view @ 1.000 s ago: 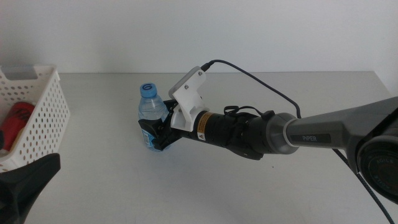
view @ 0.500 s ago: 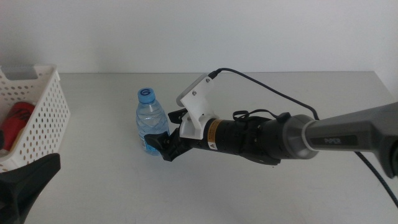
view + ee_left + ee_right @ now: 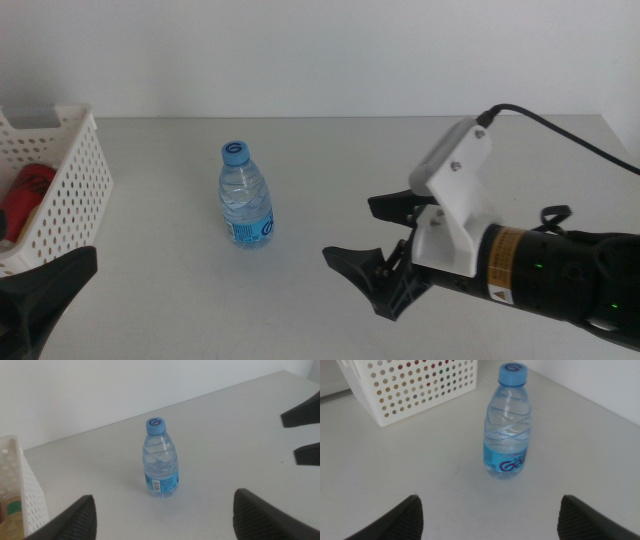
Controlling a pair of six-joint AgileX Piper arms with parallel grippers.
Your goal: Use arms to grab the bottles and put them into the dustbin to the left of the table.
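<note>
standing upright mid-table (image 3: 330,150), water bottle (image 3: 246,196) free, near dustbin (image 3: 72,180); right gripper (image 3: 375,235) clear of it, jaws spread; left gripper (image 3: 162,512) raised by near edge, jaws wide, facing bottle, likely for pickup

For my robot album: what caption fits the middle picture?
Open right tool sits apart from the upright water bottle; white dustbin waits at the table's left.
</note>
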